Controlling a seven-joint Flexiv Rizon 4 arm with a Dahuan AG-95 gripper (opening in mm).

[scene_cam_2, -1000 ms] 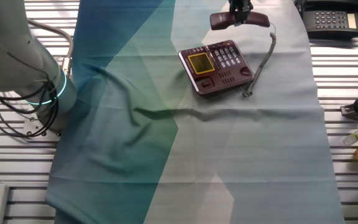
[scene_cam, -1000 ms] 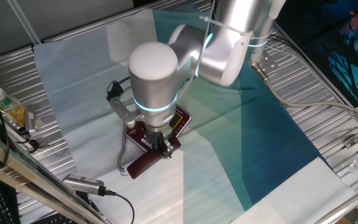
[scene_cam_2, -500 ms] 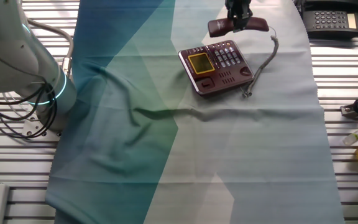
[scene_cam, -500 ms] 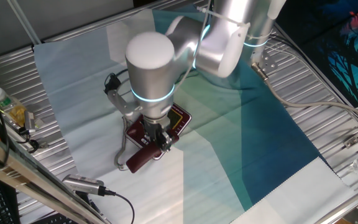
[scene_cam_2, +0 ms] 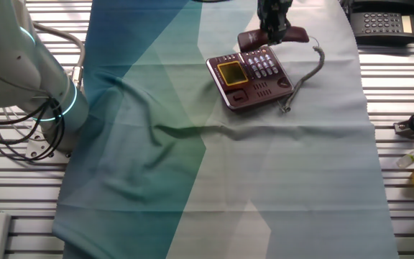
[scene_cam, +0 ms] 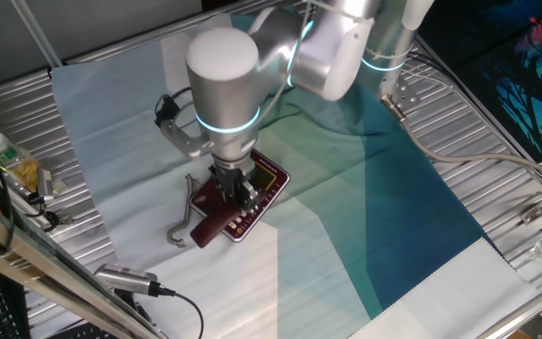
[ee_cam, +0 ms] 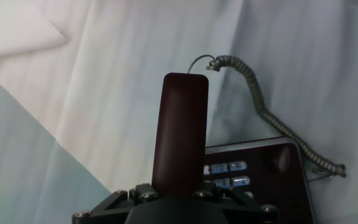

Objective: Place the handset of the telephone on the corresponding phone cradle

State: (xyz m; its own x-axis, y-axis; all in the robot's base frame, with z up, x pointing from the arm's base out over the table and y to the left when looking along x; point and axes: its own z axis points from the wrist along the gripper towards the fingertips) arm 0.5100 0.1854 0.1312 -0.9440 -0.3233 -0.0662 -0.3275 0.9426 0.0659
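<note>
Gripper [scene_cam_2: 274,30] clamped on the handset [ee_cam: 180,130], holding it above the far edge of the telephone [scene_cam_2: 250,77], over the button rows. Grey coiled cord [scene_cam_2: 307,72] trails along the phone's right side onto the cloth [scene_cam_2: 279,173].

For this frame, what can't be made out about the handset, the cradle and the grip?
- Phone cradle: in one fixed view the arm and the held handset cover it; the other fixed view is too small.
- Pincer fingertips: cut off by the hand view's bottom edge.
- Telephone keypad: mostly hidden behind the handset in the hand view.
</note>
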